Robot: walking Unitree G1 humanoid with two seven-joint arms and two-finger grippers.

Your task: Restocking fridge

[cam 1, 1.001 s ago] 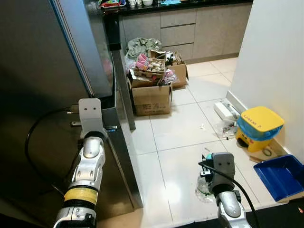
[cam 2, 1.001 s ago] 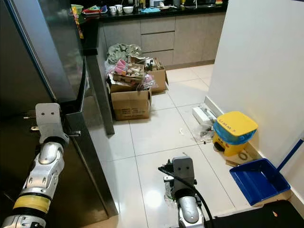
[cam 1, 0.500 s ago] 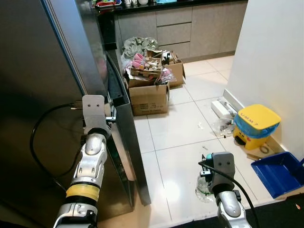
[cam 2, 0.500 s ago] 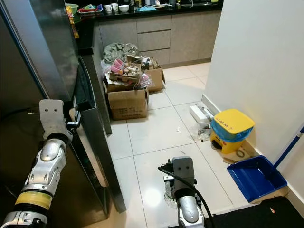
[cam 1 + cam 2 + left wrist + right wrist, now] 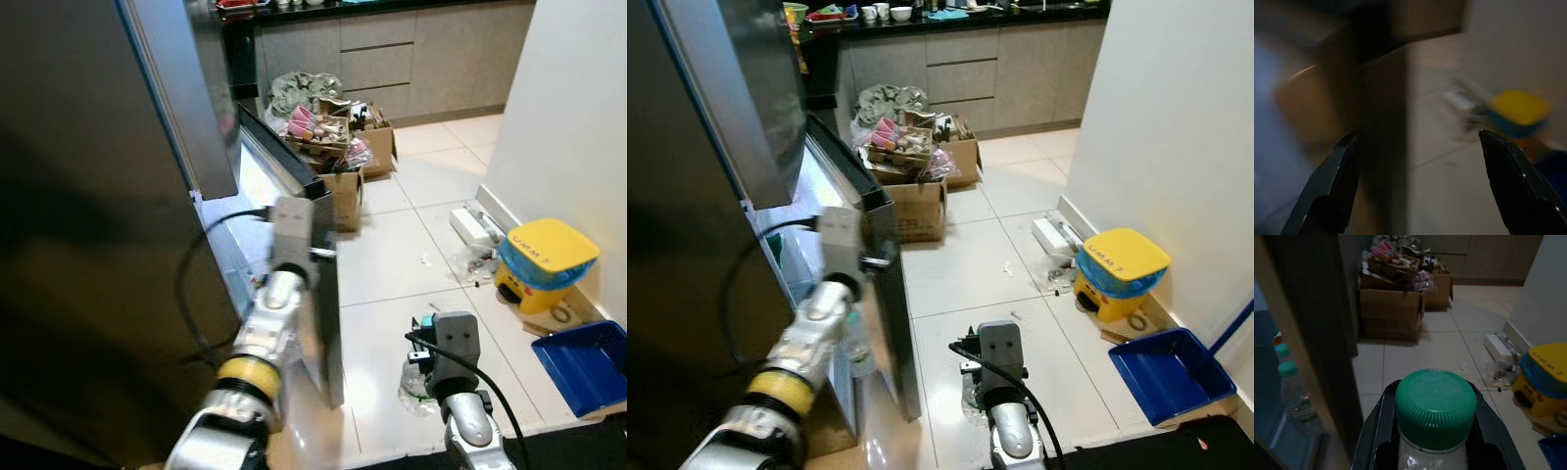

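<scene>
Left gripper (image 5: 1415,191) spread wide around fridge door (image 5: 318,284) edge (blurred); right gripper (image 5: 1436,450) clamped on green-capped bottle (image 5: 1436,406), 2 fingers flanking neck.

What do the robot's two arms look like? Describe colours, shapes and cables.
The left arm is silver, with a yellow band, a pale grey block at the wrist and a looping black cable. The right arm is silver, with a dark grey block and black cable. Tool fingers are long and black.
</scene>
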